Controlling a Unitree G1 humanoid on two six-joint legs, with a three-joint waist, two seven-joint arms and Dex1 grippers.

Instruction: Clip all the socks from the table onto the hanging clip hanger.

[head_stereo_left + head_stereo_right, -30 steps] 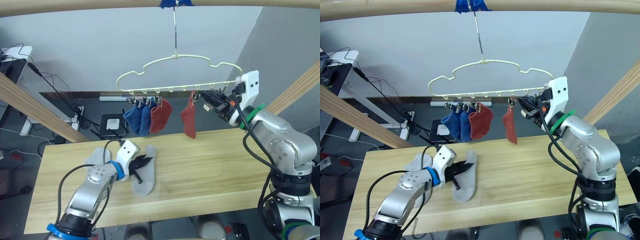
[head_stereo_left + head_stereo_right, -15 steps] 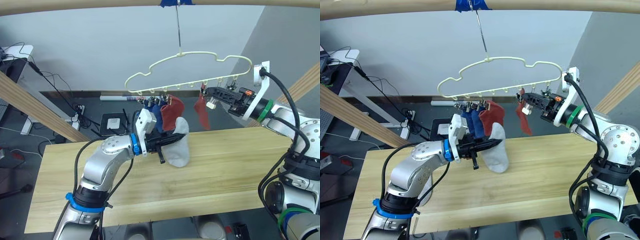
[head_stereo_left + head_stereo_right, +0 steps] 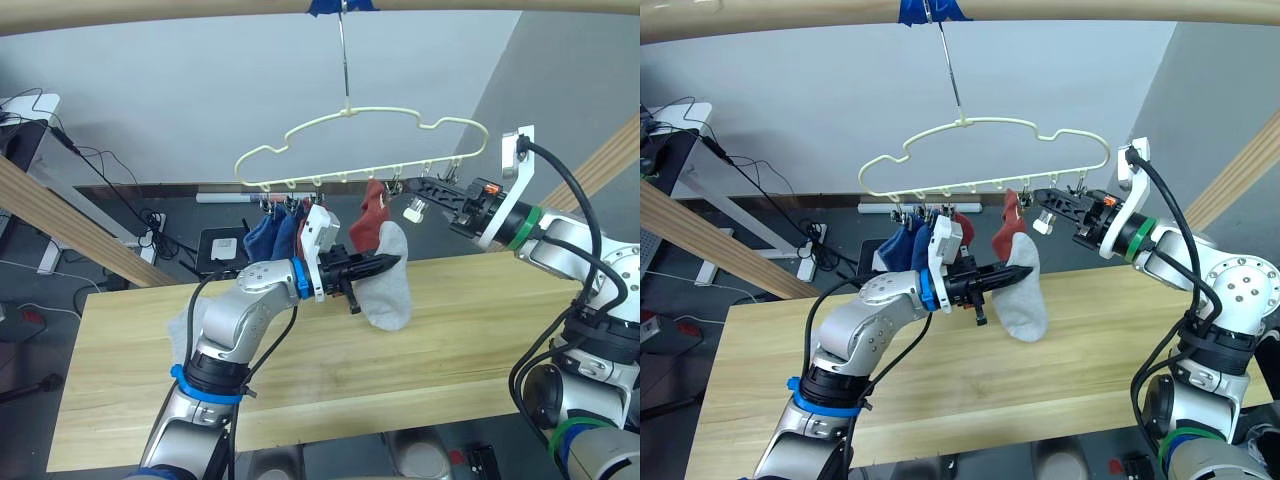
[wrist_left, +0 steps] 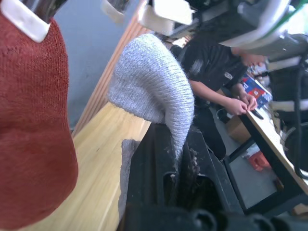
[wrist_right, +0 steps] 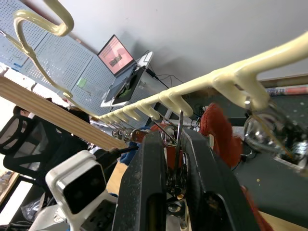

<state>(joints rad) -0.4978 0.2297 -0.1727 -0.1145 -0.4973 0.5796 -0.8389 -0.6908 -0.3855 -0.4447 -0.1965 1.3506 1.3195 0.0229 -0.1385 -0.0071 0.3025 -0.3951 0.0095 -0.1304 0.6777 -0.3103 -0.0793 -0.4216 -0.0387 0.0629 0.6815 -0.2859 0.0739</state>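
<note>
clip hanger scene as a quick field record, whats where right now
clip hanger: hangs by its metal hook from a wooden beam above the table
socks clipped: two blue, two rust red
left hand: shut on a light grey sock, held up just below the hanger
right hand: shut on a metal clip at the hanger's right part
sock on table: second grey sock, partly hidden behind the left arm

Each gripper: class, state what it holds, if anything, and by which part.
Left gripper pinches a light grey sock near its opening. Right gripper is shut on a metal clip of the clip hanger.
</note>
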